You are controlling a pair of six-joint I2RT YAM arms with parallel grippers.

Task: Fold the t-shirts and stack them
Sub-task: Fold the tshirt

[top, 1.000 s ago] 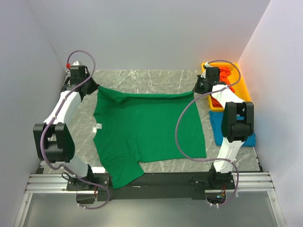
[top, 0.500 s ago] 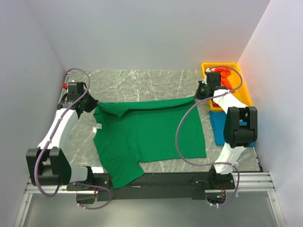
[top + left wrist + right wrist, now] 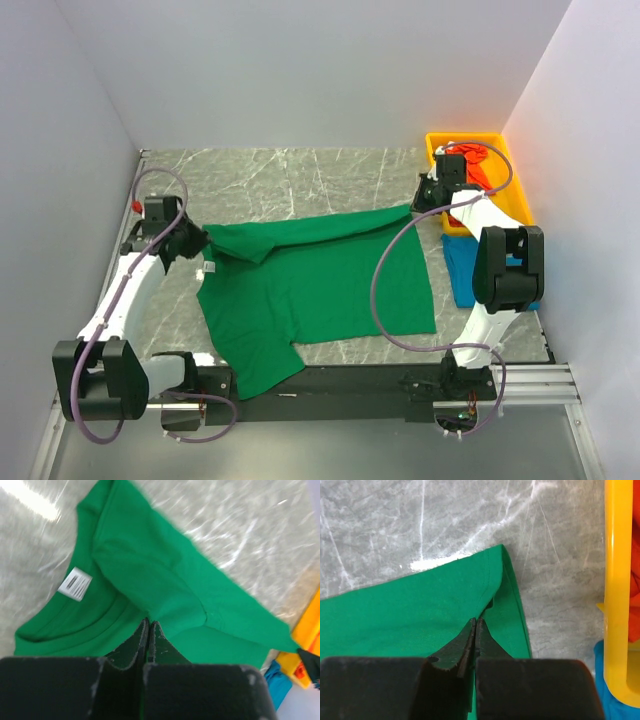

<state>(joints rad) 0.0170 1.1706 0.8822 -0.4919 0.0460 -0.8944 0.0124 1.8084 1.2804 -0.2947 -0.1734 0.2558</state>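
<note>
The green t-shirt [image 3: 310, 290] lay spread at the middle of the desk [image 3: 300, 180], its far corners clamped by the closed left gripper [image 3: 198, 243] and right gripper [image 3: 418, 203]. Along the desk's right edge sat a yellow bin [image 3: 517, 192] holding the orange-red t-shirt [image 3: 480, 155], the blue t-shirt [image 3: 458, 272] beside it. The left wrist view showed the white neck label [image 3: 75, 583]; the right wrist view did not.
</note>
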